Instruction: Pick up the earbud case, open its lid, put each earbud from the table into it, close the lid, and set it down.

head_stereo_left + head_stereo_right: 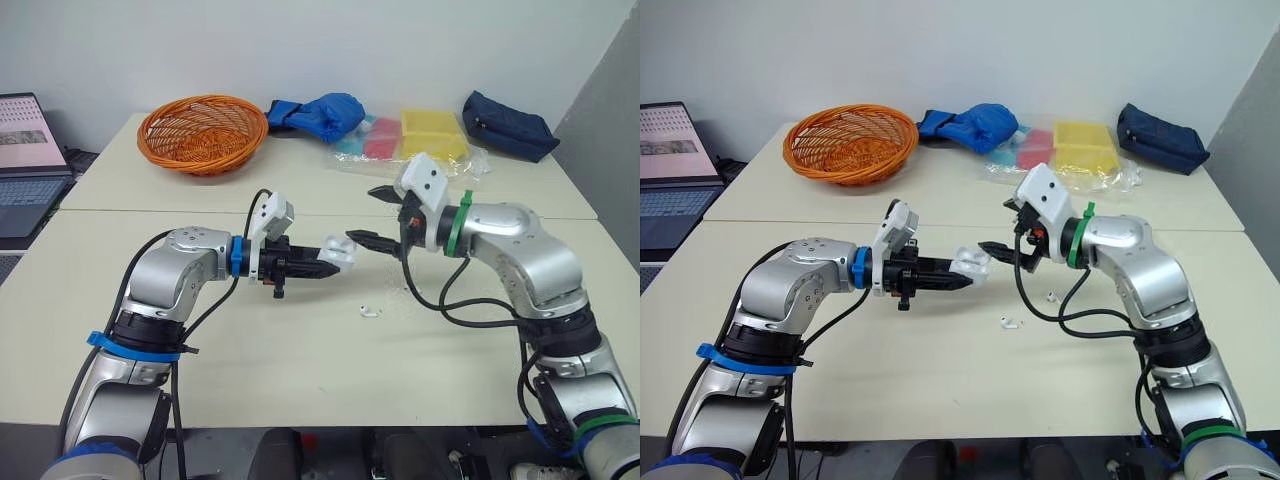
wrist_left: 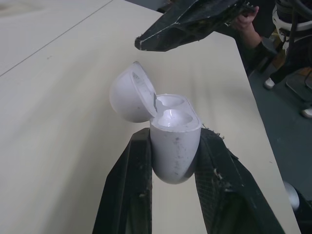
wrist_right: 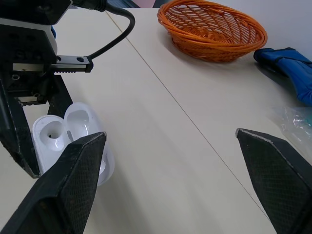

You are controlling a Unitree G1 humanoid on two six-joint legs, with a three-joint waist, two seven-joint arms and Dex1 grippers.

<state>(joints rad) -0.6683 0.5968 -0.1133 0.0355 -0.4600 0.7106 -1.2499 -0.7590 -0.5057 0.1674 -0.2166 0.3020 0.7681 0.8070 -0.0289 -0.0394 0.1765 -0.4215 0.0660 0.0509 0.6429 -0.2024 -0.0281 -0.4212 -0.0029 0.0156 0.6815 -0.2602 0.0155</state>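
The left pincer pinches the white plastic earbud case low on its body, keeping its open top clear for the spread right pincer to load.

White earbud case; cream table; orange woven basket far left; yellow box, navy pouch far right.

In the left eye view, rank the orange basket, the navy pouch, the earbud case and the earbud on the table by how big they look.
1. orange basket
2. navy pouch
3. earbud case
4. earbud
The basket and pouch lie farther back yet look larger, so the order is safe.
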